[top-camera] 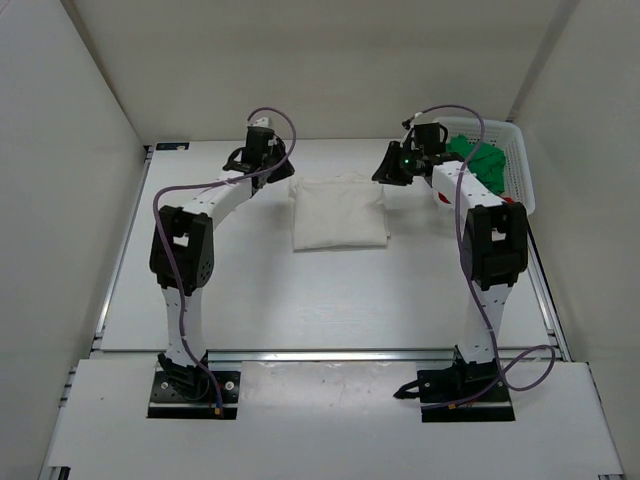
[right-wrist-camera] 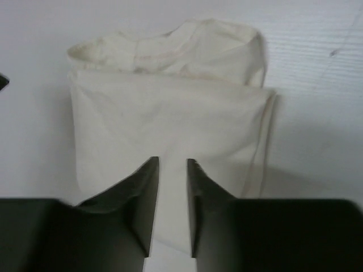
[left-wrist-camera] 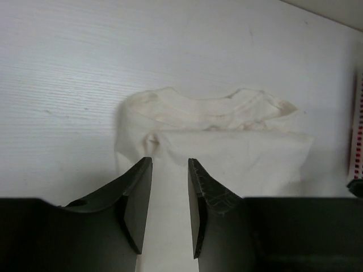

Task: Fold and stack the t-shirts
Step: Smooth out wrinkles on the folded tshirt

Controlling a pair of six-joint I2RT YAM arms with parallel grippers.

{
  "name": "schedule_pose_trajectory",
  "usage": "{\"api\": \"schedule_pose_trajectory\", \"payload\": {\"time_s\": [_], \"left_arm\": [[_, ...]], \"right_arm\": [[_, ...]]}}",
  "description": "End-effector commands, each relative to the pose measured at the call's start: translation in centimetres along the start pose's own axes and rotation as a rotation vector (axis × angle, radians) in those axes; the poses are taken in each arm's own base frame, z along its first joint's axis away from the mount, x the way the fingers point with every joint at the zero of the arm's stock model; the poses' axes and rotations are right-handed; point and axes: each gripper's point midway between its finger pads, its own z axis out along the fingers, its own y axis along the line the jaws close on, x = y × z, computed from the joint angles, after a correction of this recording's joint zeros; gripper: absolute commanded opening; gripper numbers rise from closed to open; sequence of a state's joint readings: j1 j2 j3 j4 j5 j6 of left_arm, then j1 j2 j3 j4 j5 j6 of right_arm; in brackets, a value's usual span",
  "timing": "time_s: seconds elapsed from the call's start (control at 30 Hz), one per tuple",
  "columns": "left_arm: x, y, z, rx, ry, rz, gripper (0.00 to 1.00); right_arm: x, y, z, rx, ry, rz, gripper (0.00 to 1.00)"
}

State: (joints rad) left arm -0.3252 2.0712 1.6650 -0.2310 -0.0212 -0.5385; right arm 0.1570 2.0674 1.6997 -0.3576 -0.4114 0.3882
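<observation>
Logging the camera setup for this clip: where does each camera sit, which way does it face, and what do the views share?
Top external: above and behind the arm bases, looking down over the table; both arms show whole, with the left gripper and right gripper either side of the white t-shirt.
Left wrist: on that wrist, looking down past its two parted fingers at the white t-shirt.
Right wrist: likewise, past its own fingers.
Shared: all three show the white t-shirt.

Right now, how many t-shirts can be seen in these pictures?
3. The white t-shirt lies folded on the table; the green t-shirt is in the basket; a red t-shirt barely shows there. More may be hidden.
</observation>
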Motion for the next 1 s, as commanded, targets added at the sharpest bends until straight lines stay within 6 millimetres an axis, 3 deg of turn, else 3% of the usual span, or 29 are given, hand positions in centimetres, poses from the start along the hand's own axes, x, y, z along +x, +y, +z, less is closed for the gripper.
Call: {"api": "schedule_pose_trajectory", "payload": {"time_s": [0.0,0.03,0.1,0.13,0.17,0.27,0.3,0.37,0.47,0.5,0.6,0.63,0.67,0.73,0.77,0.87,0.97], "left_arm": [[1.7,-6.7,-2.3,0.143,-0.017,0.074,0.43],[3.3,-7.9,-1.6,0.167,0.010,0.085,0.43],[6.3,-8.0,0.4,0.164,0.080,0.099,0.44],[5.9,-8.2,1.0,0.166,0.077,0.091,0.43],[7.3,-7.0,2.4,0.142,0.122,0.078,0.42],[6.2,-5.1,4.6,0.115,0.129,0.027,0.41],[6.4,-3.6,5.5,0.092,0.140,0.015,0.41],[5.3,-2.8,6.2,0.085,0.121,0.007,0.41],[5.4,-0.6,7.1,0.056,0.144,-0.026,0.41],[4.4,-1.0,6.9,0.084,0.123,-0.037,0.41],[4.9,-0.2,6.0,0.117,0.115,-0.085,0.42],[3.1,-1.0,5.1,0.157,0.065,-0.087,0.42],[4.5,-0.3,4.9,0.150,0.088,-0.107,0.46],[1.2,-1.5,2.5,0.239,-0.003,-0.137,0.51],[1.0,-1.6,1.7,0.246,-0.015,-0.142,0.53],[-0.2,0.0,-0.1,0.187,-0.053,-0.128,0.56],[0.9,2.4,-0.5,0.101,-0.027,-0.097,0.55]], "right_arm": [[0.9,1.3,-0.3,-0.034,-0.028,-0.029,0.16],[1.3,1.4,-0.2,-0.060,-0.007,-0.014,0.13],[2.1,0.9,1.0,-0.071,0.039,-0.021,0.07],[2.9,0.3,1.8,-0.065,0.070,-0.019,0.06],[2.6,0.5,2.0,-0.065,0.074,-0.029,0.05],[3.5,-0.9,3.6,-0.041,0.112,-0.021,0.04],[3.8,-1.3,4.0,-0.041,0.118,-0.014,0.02],[4.9,-2.4,5.0,-0.040,0.147,0.007,0.00],[5.9,-3.4,5.5,-0.036,0.164,0.005,0.00],[6.5,-3.3,5.6,-0.037,0.175,0.015,0.00],[6.7,-3.8,6.2,-0.042,0.180,0.020,0.00],[6.8,-3.6,6.2,-0.036,0.182,0.022,0.00],[7.0,-3.8,6.2,-0.032,0.190,0.018,0.00],[7.0,-3.8,6.4,-0.025,0.192,0.013,0.01],[6.7,-3.5,6.4,-0.027,0.186,0.010,0.00],[6.3,-2.8,6.1,-0.036,0.183,0.010,0.00],[4.7,-0.1,4.6,-0.064,0.134,-0.038,0.07]]}}
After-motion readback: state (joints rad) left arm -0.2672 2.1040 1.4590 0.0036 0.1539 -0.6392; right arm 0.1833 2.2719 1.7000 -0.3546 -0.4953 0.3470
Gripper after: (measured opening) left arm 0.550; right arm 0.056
